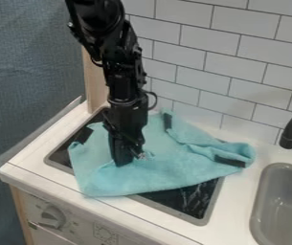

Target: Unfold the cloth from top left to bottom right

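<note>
Pincer (129, 160) without a sure grip could have slipped off the turquoise cloth (164, 165), I judged, or a pull too flat could have dragged all of it toward the front edge of the table (241, 191). It touched the left part of the cloth, which lay wrinkled across the black stovetop (186, 198); whether it was spread, pressed together or pinching the fabric, I could not tell. More to the right, the bunched end (208, 148) might have stayed folded, if only the upper layer had followed the pull.
</note>
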